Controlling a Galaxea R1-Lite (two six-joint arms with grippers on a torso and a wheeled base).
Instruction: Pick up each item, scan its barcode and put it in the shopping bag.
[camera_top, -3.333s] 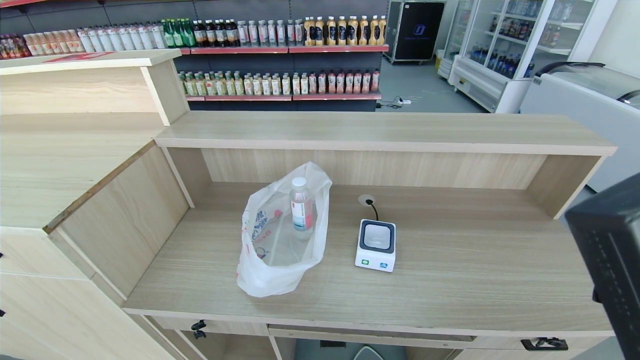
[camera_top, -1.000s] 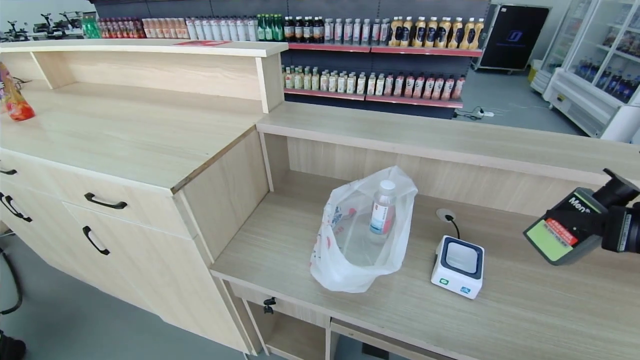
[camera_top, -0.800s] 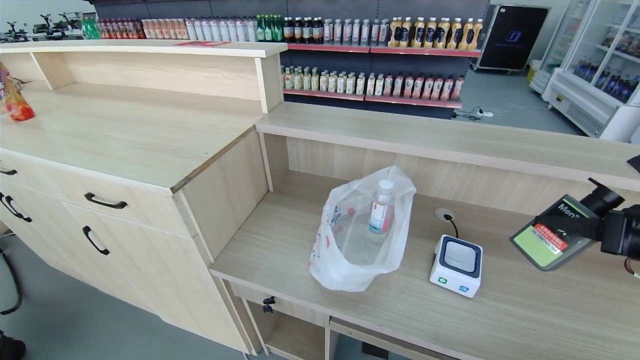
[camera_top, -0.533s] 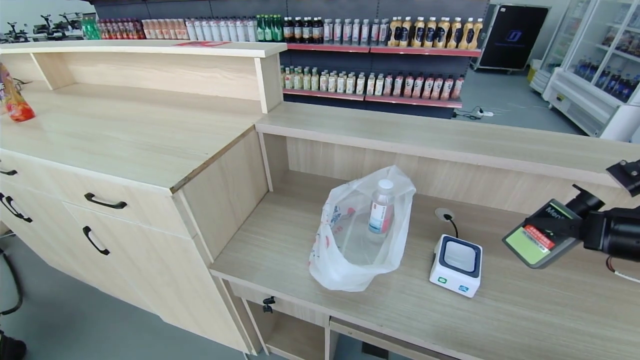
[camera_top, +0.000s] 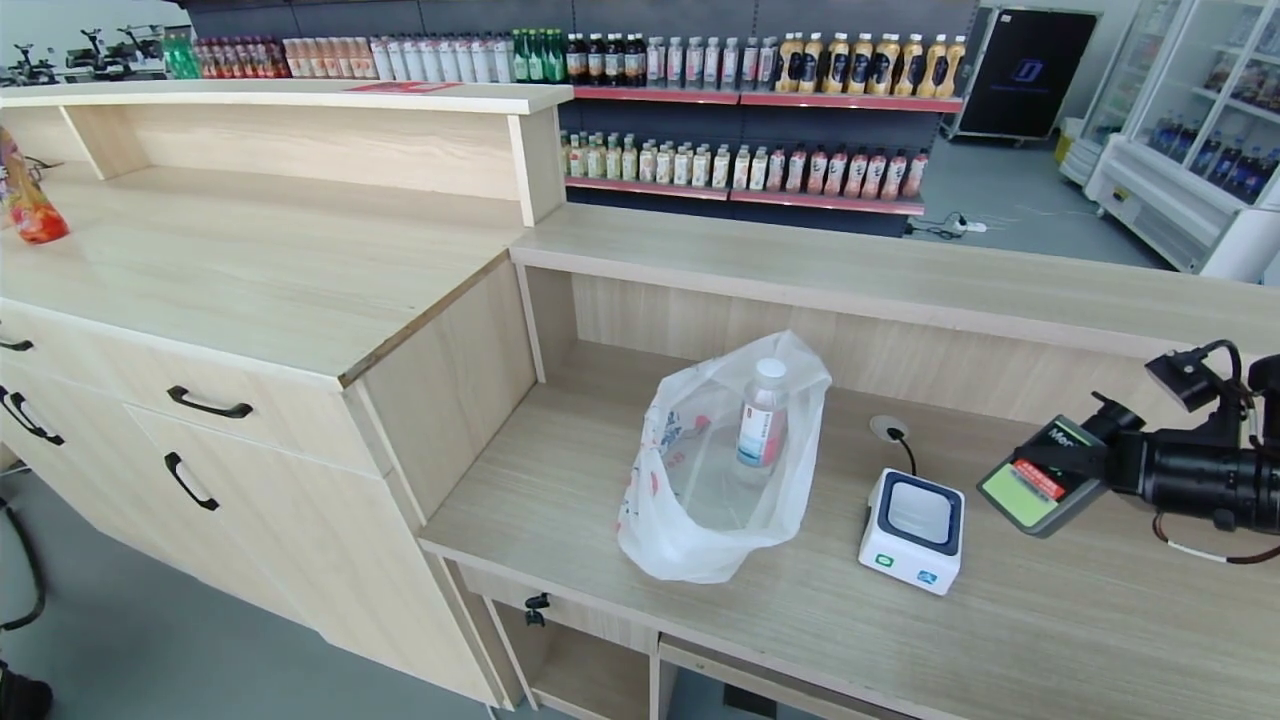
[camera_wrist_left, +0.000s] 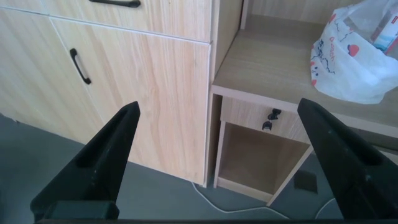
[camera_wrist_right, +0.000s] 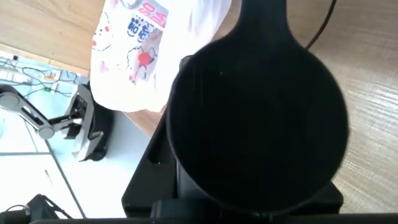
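My right gripper (camera_top: 1085, 458) pinches the dark round plastic tub with a green label (camera_top: 1022, 490) by its sides; judged light, rigid, smooth-walled; hold firmly, label kept exposed.

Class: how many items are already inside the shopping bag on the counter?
1: a white-capped bottle stands upright inside the shopping bag, toward its back; its folds might hide something small.
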